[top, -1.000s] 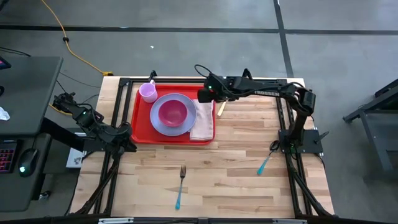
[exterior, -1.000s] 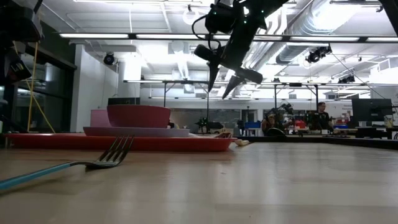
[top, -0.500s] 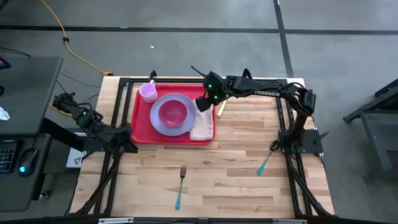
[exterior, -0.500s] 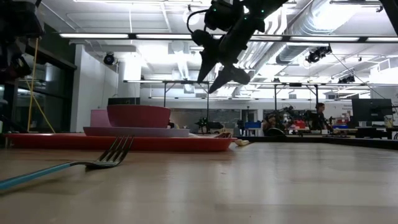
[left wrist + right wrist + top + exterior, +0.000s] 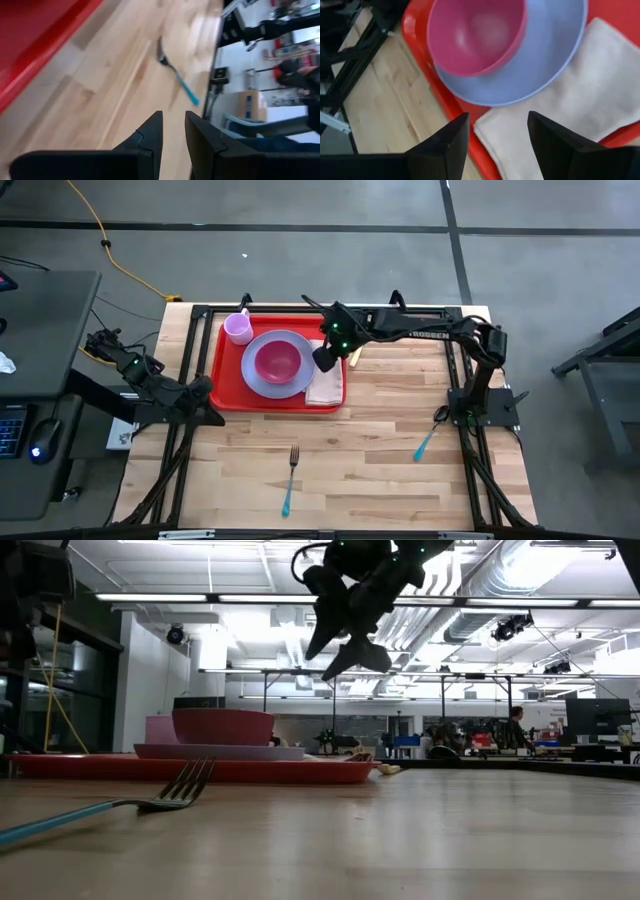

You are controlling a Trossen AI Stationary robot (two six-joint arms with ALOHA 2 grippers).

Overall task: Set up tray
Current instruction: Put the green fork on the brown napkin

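Note:
The red tray (image 5: pixel 228 380) lies on the far left part of the wooden table. On it sit a lavender plate (image 5: pixel 300 345) with a pink bowl (image 5: pixel 277 361), a pink cup (image 5: pixel 238 328) and a folded cream napkin (image 5: pixel 327 385). My right gripper (image 5: pixel 323 360) hovers open above the napkin's edge beside the plate; its wrist view shows the napkin (image 5: pixel 580 95) and bowl (image 5: pixel 475 35) below the fingers. My left gripper (image 5: pixel 203 388) waits by the tray's near left corner, its fingers a narrow gap apart (image 5: pixel 174 135).
A fork with a blue handle (image 5: pixel 290 470) lies near the table's near edge, left of the middle. A second blue-handled utensil (image 5: pixel 428 442) lies toward the right side. A pale wooden piece (image 5: pixel 354 355) lies just right of the tray. Bare wood spreads between them.
My right gripper has moved from over the tray's far right part toward the near edge and a little left, turning as it went. It now hangs over the napkin beside the plate. Its fingers have stayed apart.

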